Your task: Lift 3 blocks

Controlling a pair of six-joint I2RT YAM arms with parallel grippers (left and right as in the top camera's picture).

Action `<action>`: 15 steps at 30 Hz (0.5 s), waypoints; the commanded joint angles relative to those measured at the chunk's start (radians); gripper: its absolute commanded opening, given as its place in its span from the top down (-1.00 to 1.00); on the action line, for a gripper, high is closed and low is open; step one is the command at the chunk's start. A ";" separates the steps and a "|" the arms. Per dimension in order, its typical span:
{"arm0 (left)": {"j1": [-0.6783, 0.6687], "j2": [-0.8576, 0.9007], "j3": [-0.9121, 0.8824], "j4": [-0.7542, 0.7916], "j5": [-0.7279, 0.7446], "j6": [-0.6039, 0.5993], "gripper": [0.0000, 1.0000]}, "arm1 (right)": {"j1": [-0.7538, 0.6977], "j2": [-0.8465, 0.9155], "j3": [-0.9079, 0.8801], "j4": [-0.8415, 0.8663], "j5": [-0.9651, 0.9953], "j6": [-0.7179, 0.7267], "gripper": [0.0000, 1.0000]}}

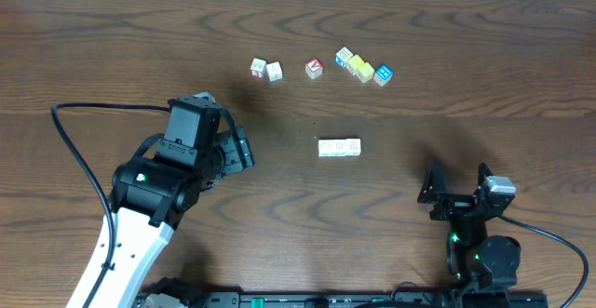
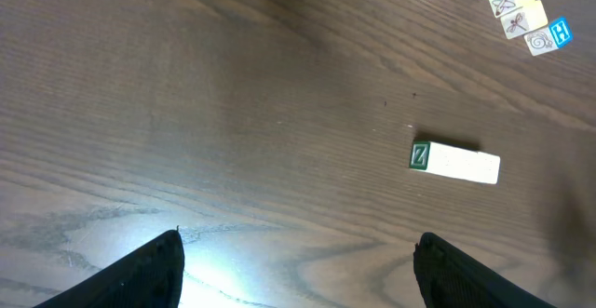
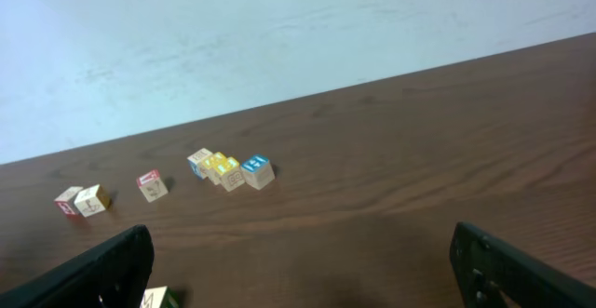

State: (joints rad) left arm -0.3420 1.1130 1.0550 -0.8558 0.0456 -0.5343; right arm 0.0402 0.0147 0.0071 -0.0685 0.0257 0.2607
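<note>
The three cream-white blocks (image 1: 339,147) lie side by side in a short row near the table's middle. In the left wrist view the row of blocks (image 2: 454,161) sits ahead and to the right, with a green mark on its near end face. My left gripper (image 1: 244,150) is open to the left of the row, apart from it, and its jaws (image 2: 298,273) hold nothing. My right gripper (image 1: 456,183) stands open at the front right, well away from the row. Between its fingers (image 3: 303,271) is bare wood, and only a corner of one block (image 3: 158,298) shows by the left finger.
Along the back lie other cubes: two white ones with red and blue marks (image 1: 265,69), a red-faced one (image 1: 314,68), and a tight cluster of yellow and blue ones (image 1: 363,67). A black cable (image 1: 79,159) loops at the left.
</note>
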 commanded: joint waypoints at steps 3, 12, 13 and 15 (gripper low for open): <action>0.005 0.005 0.011 0.000 -0.016 0.010 -0.59 | -0.017 -0.010 -0.002 -0.006 -0.005 -0.016 -0.99; 0.005 0.005 0.011 0.000 -0.016 0.010 -0.59 | -0.015 -0.009 -0.002 -0.006 -0.008 -0.015 -0.98; 0.005 0.005 0.011 0.000 -0.016 0.010 -0.59 | -0.015 -0.009 -0.002 -0.006 -0.008 -0.015 -0.99; 0.005 0.005 0.011 0.000 -0.016 0.010 -0.59 | -0.015 -0.009 -0.002 -0.006 -0.008 -0.015 -0.99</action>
State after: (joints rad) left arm -0.3420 1.1130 1.0554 -0.8558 0.0452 -0.5343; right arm 0.0402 0.0147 0.0071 -0.0692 0.0219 0.2584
